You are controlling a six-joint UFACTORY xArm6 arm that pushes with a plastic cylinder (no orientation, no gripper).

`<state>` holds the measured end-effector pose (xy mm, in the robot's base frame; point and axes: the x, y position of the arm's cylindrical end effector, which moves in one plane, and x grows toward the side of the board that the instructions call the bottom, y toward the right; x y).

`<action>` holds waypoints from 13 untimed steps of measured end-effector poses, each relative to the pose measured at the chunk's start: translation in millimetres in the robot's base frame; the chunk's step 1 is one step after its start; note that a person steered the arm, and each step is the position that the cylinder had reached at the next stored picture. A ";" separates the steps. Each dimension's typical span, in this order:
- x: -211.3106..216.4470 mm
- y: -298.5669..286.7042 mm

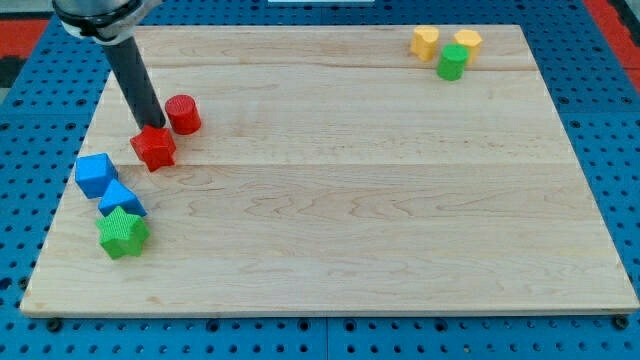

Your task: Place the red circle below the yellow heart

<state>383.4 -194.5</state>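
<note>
Blue pegboard surrounds a pale wooden board (340, 200) that fills most of the camera view. At the view's left edge of the board sits a cluster of three blocks: a blue cube-like block (95, 174), a second blue block (121, 199) touching it just below and to its right, and a green star-shaped block (123, 233) touching that one from beneath. Up and to the right of them lies a red star-shaped block (153, 147), and just beside it, toward the view's top right, stands the red circle (183, 114), a short cylinder; the two look nearly touching. My rod slants down from the view's top left, and my tip (158, 128) rests at the upper edge of the red star, immediately left of the red circle. No fingers exist on this rod, so nothing is gripped. Far across the board, at the view's top right, are a yellow heart (425, 41), a second yellow block (467, 41) of unclear shape near it, and a green cylinder (452, 62) just below and between them, touching or almost touching the second yellow block. That group is well apart from the red circle
</note>
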 end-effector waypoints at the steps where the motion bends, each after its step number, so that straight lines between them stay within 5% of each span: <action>1: -28.7 38.2; 3: -90.0 113.5; 5: -54.8 122.7; 8: -112.0 210.3; 9: -111.2 264.6; 11: -55.8 273.1; 13: -88.9 322.0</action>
<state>294.5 127.5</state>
